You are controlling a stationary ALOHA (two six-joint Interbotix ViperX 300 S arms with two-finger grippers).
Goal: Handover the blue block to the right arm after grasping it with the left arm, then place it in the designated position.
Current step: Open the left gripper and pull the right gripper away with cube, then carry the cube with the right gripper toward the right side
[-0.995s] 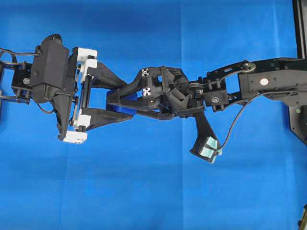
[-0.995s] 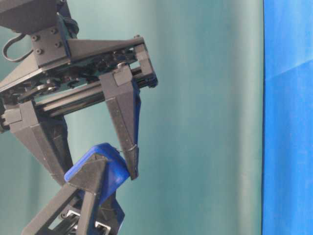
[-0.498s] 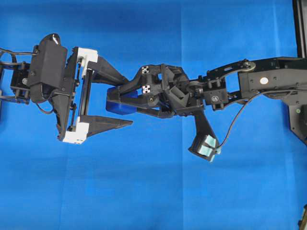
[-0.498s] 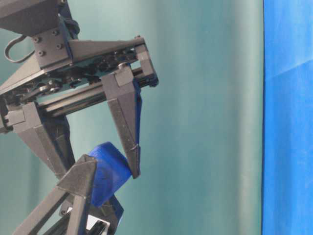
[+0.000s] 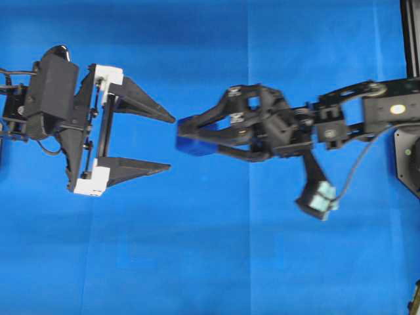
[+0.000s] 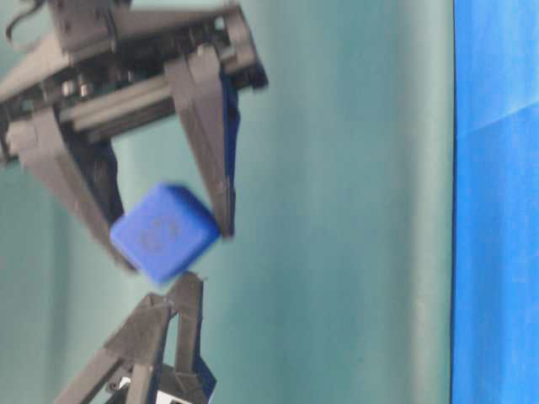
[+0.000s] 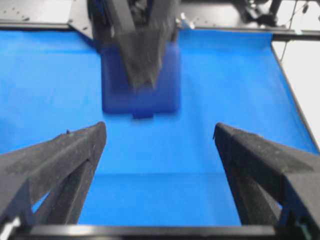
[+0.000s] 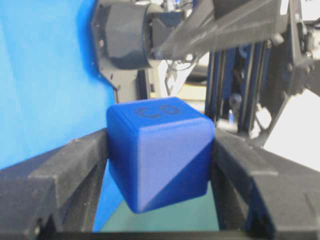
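The left pincer (image 5: 167, 144) has let go and now gapes wide, clear of the block (image 5: 192, 138). The right pincer (image 5: 187, 139) clamps the block, carrying it away; placing remains.

left hand (image 5: 167, 143) left | blue block (image 5: 193, 139) between | right hand (image 5: 187, 138) right

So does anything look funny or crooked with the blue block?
A little. The blue block sits tilted between the right gripper's fingers, one corner pointing down, not square to them. It hangs in the air above the blue cloth. The left gripper is wide open and apart from it. Nothing looks broken or dropped.
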